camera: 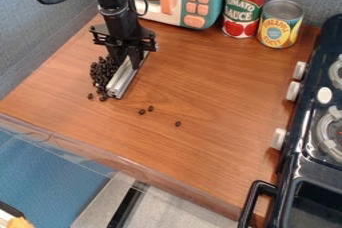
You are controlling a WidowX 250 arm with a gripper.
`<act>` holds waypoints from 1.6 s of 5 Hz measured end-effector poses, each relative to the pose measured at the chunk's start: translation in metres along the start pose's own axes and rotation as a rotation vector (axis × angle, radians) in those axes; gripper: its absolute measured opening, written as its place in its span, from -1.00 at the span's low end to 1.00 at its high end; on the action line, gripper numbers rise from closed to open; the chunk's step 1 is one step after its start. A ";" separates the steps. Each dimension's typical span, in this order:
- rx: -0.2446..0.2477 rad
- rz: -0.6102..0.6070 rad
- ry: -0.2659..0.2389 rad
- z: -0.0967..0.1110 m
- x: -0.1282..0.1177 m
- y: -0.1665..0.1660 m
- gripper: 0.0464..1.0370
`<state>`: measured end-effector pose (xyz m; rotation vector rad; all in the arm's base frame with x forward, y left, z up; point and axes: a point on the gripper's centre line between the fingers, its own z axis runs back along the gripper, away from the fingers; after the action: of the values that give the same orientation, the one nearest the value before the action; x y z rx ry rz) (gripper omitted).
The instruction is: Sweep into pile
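Observation:
In the camera view the black gripper (pixel 130 61) hangs over the upper left of the wooden counter, shut on a silver metal bar (pixel 123 80). The bar lies at a slant on or just above the wood, its near end pointing down and slightly left. Against its left side sits a heap of small dark beans (pixel 103 71), partly hidden by the gripper. A few beans (pixel 90 96) lie at the heap's lower edge. Three more are scattered to the right of the bar, two close together (pixel 142 112) and one farther off (pixel 178 123).
A toy microwave (pixel 194 2) stands behind the gripper, with a tomato sauce can (pixel 242 9) and a pineapple can (pixel 279 24) to its right. The toy stove (pixel 314 117), with knobs and a handle, borders the counter's right side. The counter's front edge (pixel 120 159) runs diagonally.

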<state>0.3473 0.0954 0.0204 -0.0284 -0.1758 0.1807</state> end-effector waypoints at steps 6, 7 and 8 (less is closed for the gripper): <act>-0.247 -0.241 -0.056 0.051 -0.034 -0.103 -0.41; -0.284 -0.281 0.012 0.026 -0.047 -0.111 -0.41; -0.280 -0.323 0.014 0.021 -0.048 -0.112 -0.41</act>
<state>0.3166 -0.0232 0.0381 -0.2783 -0.1880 -0.1670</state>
